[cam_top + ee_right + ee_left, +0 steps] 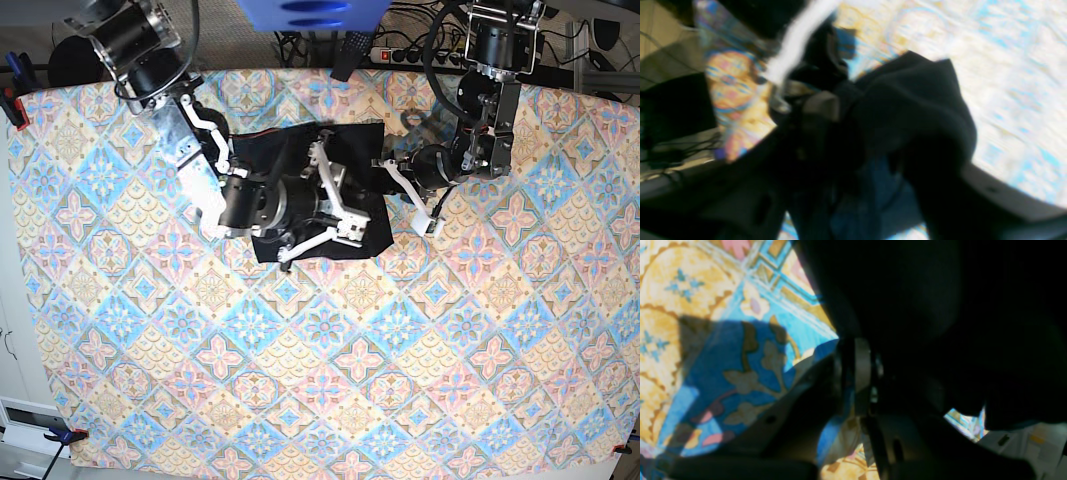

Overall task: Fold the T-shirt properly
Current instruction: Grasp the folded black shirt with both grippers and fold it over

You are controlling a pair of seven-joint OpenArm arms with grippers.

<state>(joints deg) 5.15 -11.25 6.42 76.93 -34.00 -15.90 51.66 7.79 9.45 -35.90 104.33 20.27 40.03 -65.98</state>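
The black T-shirt lies as a compact, roughly square bundle at the upper middle of the table. My right gripper reaches over it from the left, its white fingers across the cloth. In the right wrist view, which is blurred, bunched black cloth lies on the table below the opening gripper. My left gripper is at the shirt's right edge. In the left wrist view the dark shirt fills the upper right above the gripper; the jaws' state is hidden.
A patterned blue, yellow and pink tablecloth covers the whole table. A power strip and cables lie past the far edge. Clamps hold the cloth at the left edge and at the front left corner.
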